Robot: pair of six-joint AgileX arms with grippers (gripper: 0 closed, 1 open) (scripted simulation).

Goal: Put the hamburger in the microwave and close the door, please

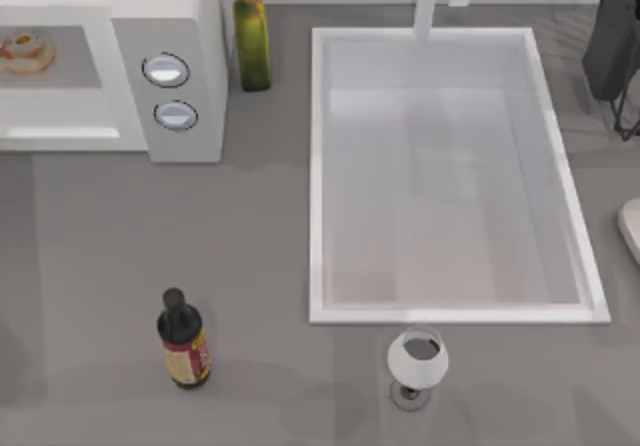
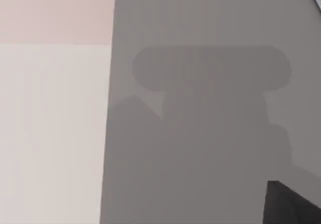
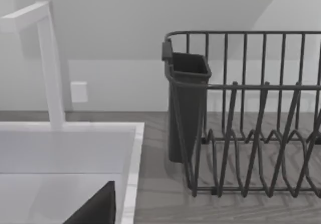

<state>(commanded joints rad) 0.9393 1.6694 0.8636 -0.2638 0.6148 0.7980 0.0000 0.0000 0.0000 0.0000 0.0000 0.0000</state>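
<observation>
Hamburger (image 1: pixel 26 51): sat inside the microwave (image 1: pixel 185 26) cavity, table's ten o'clock.
Door: I could not tell its position.
My pincers: grip state could not be told.
Sink (image 1: pixel 317 176): centre-right, beside an oil bottle (image 1: pixel 251 44).

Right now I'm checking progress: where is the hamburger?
In the top view the hamburger lies inside the microwave cavity at the table's far left, left of its two knobs.

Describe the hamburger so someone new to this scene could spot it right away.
Start at the white microwave in the top view's upper left corner, with two round silver-rimmed knobs. The hamburger sits in its grey cavity, near the picture's left edge. It is the one small, round, tan-orange item with a pale top; the bottles and glass stand outside.
</observation>
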